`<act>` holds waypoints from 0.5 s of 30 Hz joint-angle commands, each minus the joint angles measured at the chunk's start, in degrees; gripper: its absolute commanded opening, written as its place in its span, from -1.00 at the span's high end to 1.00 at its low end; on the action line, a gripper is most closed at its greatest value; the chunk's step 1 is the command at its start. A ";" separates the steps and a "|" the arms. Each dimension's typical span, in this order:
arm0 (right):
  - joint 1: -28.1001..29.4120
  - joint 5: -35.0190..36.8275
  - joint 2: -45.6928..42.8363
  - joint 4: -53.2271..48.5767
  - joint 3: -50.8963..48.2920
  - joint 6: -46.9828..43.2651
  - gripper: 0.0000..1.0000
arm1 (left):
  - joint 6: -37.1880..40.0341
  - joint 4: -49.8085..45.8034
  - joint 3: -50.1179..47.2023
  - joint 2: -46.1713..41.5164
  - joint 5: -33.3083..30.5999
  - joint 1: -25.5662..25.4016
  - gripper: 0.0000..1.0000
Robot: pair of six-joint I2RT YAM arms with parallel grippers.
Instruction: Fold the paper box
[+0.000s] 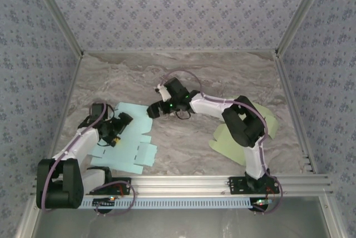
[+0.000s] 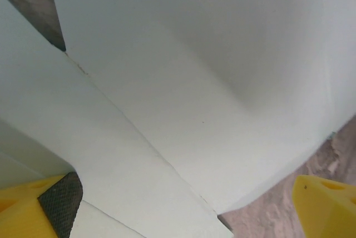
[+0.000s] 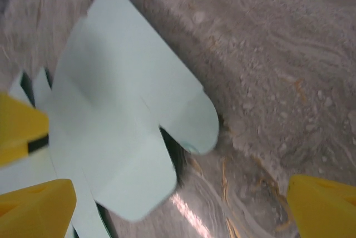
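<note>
**While the paper box point(image 1: 133, 138) lies flat, both grippers gape**

Pale blue and unfolded, it rests on the table's point(image 1: 222, 77) near left part. The left gripper point(image 1: 118, 131) sits low over its left side, jaws spread, holding nothing. The right gripper point(image 1: 152, 111), likewise released, is at its far right corner.
</note>
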 commanded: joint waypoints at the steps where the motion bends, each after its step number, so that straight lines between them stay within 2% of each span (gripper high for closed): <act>1: -0.03 -5.96 3.19 4.77 2.17 18.14 -0.91 | -0.65 -2.06 3.59 0.01 5.51 0.94 -0.99; 5: 0.68 -5.50 3.77 11.16 -0.54 29.34 -0.85 | 1.41 -7.07 7.75 -2.42 7.86 4.11 -0.99; 9: 0.15 -2.23 3.07 9.16 -1.96 29.63 -0.86 | 3.44 -9.07 9.91 -4.10 7.75 6.79 -0.99; 12: -0.68 -4.32 3.87 12.11 -3.27 33.22 -0.84 | 3.83 -9.15 10.18 -3.21 6.10 7.14 -0.99; 15: 0.73 -4.79 3.99 12.82 -3.42 36.31 -0.81 | 1.70 -5.29 7.45 -1.77 5.38 7.13 -0.99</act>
